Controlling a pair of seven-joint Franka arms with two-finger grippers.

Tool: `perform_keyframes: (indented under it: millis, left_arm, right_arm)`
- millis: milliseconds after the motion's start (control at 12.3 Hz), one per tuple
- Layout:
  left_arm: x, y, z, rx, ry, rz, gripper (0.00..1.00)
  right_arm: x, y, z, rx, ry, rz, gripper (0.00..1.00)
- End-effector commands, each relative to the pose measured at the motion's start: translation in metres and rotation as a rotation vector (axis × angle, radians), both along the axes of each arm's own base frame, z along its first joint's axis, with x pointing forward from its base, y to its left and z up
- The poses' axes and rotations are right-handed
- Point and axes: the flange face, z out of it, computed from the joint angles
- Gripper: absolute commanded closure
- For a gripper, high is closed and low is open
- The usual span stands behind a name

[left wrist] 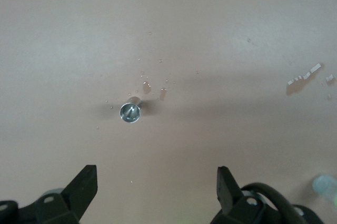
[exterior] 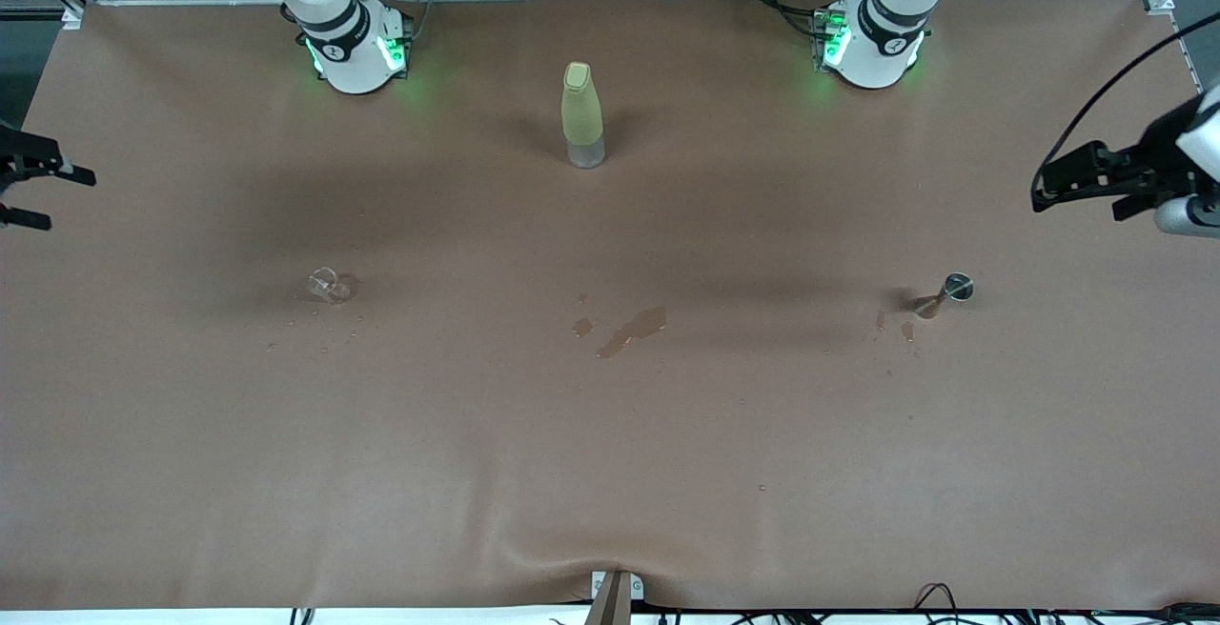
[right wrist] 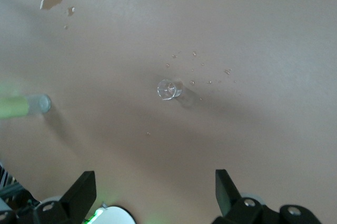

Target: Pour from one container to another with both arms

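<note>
The tiny stemmed cup [exterior: 954, 289] stands on the brown table toward the left arm's end, with small wet spots beside it. From above, the left wrist view shows its greyish round rim [left wrist: 129, 112]. The clear glass tumbler [exterior: 330, 285] sits toward the right arm's end and also shows in the right wrist view [right wrist: 168, 89]. My left gripper [exterior: 1077, 198] hangs open and empty over the table's edge at the left arm's end, well clear of the cup [left wrist: 156, 179]. My right gripper [exterior: 63, 198] hangs open and empty over the right arm's end, apart from the tumbler [right wrist: 155, 182].
A tall yellow-green bottle [exterior: 582, 115] stands between the two arm bases, farther from the front camera than both small vessels. A dark spill [exterior: 634, 328] marks the middle of the table. The brown cover [exterior: 610, 473] wrinkles at the front edge.
</note>
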Motion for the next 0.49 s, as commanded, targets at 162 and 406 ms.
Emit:
perform_keyframes:
  millis: [162,406]
  left_arm:
    - [-0.014,-0.037,0.01,0.041,-0.045,0.079,0.0]
    - [-0.018,-0.042,0.008,0.075,-0.045,0.072,0.0]
  right_arm:
    - [-0.004,0.095,0.076,-0.221,0.054,-0.206,0.0]
    - [-0.004,0.145,0.089,-0.29,0.058,-0.284,0.0]
